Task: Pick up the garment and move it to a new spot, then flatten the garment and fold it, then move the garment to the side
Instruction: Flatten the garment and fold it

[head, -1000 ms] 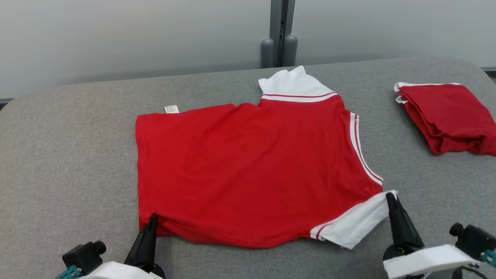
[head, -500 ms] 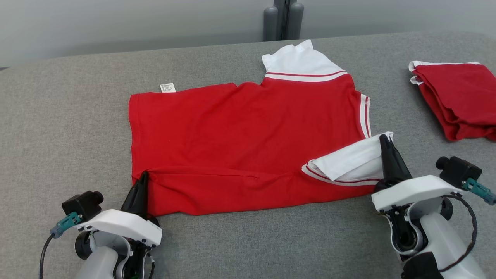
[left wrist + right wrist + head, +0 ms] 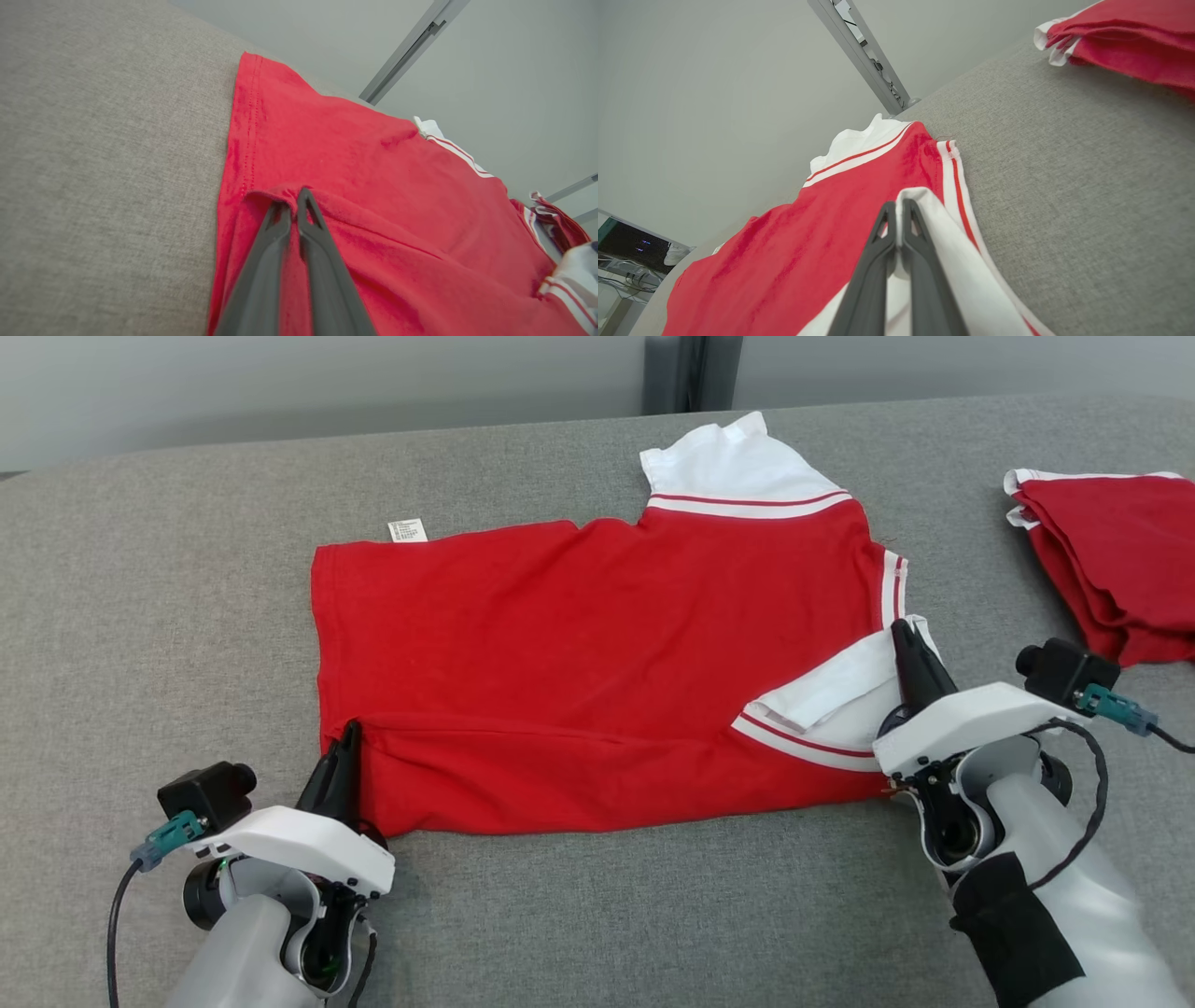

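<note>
While both grippers pinch its near edge, the shirt (image 3: pixel 597 653) lies spread on the grey pad (image 3: pixel 140 616). It sits mid-frame in the head view, hem toward 9 o'clock and sleeves toward 3 o'clock.

At the shirt's 7 o'clock corner, the left gripper (image 3: pixel 347 733) is clamped on the hem. In the left wrist view its 2 fingers (image 3: pixel 322 242) meet at the tips with a small ridge of red cloth nipped between them. From that corner a crease runs toward 3 o'clock, and the near strip of red cloth lies turned over onto the body of the shirt.

At the shirt's 4 o'clock corner, the right gripper (image 3: pixel 902 633) is closed on the near sleeve (image 3: pixel 831 695). This sleeve is white with red stripes, and it is doubled back over the red cloth. In the right wrist view the fingertips (image 3: pixel 913 210) pinch the sleeve's white edge, which rises off the shirt.

The far sleeve (image 3: pixel 738 471) lies flat on the pad at the shirt's 1 o'clock. A white label (image 3: pixel 407 530) pokes out beyond the far edge at 11 o'clock.

At 2 o'clock in the head view, well apart from the shirt, a 2nd red-and-white garment (image 3: pixel 1111 560) sits folded near the pad's edge. Behind the pad at 12 o'clock, a grey post (image 3: pixel 691 373) stands against the pale wall.
</note>
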